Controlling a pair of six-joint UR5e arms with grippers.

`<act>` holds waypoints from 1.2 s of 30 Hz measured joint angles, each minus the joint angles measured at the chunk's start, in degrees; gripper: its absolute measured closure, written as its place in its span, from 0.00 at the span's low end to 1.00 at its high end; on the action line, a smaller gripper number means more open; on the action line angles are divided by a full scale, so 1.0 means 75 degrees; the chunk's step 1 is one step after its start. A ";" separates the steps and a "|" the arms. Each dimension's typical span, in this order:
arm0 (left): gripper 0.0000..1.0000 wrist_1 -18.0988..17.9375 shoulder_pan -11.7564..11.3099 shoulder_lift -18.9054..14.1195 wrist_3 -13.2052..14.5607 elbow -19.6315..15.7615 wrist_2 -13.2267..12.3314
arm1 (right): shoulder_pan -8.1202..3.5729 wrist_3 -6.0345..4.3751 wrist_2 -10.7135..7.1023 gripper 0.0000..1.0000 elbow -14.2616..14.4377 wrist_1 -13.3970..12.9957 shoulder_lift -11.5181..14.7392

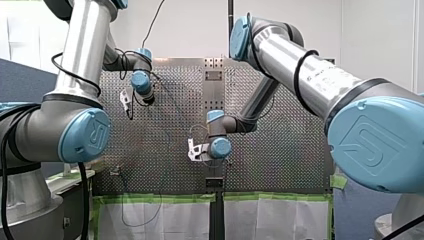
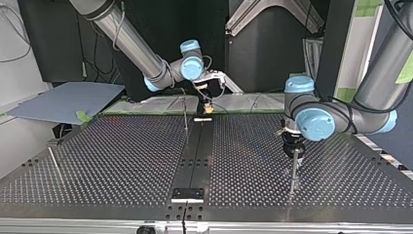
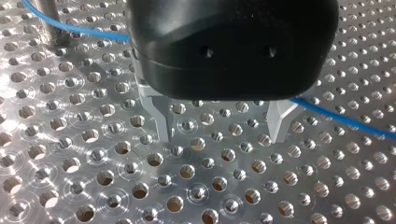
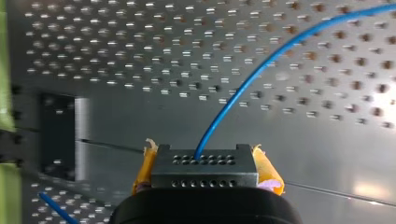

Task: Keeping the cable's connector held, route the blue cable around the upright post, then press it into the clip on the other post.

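Note:
In the right wrist view my right gripper (image 4: 205,156) is shut, its yellow pads (image 4: 267,169) clamping the grey connector (image 4: 205,173). The blue cable (image 4: 261,70) leaves the connector and curves away over the perforated plate. In the left wrist view my left gripper (image 3: 219,137) hovers just above the plate, its metal fingers (image 3: 161,119) open with nothing between them. The blue cable (image 3: 345,120) runs behind those fingers, from beside an upright post (image 3: 46,18). In the top view my left gripper (image 2: 294,145) sits beside a post (image 2: 293,173), and my right gripper (image 2: 209,100) is near the table's far edge.
A thin upright post (image 2: 185,117) stands near the table's middle, and another rod (image 2: 54,165) leans at the top view's left. A black strip (image 2: 197,151) runs down the centre of the perforated table (image 2: 122,161). Green tape lines the far edge (image 1: 160,198).

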State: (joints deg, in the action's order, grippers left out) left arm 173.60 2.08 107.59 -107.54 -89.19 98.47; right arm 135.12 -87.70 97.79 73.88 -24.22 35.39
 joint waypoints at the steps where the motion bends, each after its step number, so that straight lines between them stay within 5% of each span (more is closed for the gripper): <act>1: 0.00 0.0000 0.0001 0.0000 0.0003 0.0000 0.0000 | 0.0000 -0.0001 0.0009 1.00 0.0000 -0.0028 -0.0064; 16: 0.00 -0.0012 0.0005 -0.0001 0.0053 0.0000 0.0000 | -0.0009 -0.0034 0.0320 1.00 0.0075 -0.0684 -0.1011; 27: 0.00 -0.0005 0.0005 -0.0003 0.0066 0.0000 0.0001 | -0.0263 -0.0658 0.0434 1.00 0.0797 -0.1456 -0.1574; 36: 0.00 0.0030 0.0015 -0.0003 0.0080 0.0000 0.0001 | -0.0520 -0.0740 0.0533 1.00 0.1360 -0.2017 -0.1593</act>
State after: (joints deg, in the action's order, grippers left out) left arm 173.82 2.19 107.57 -106.94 -89.19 98.48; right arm 131.22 -93.25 101.79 84.08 -39.35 23.45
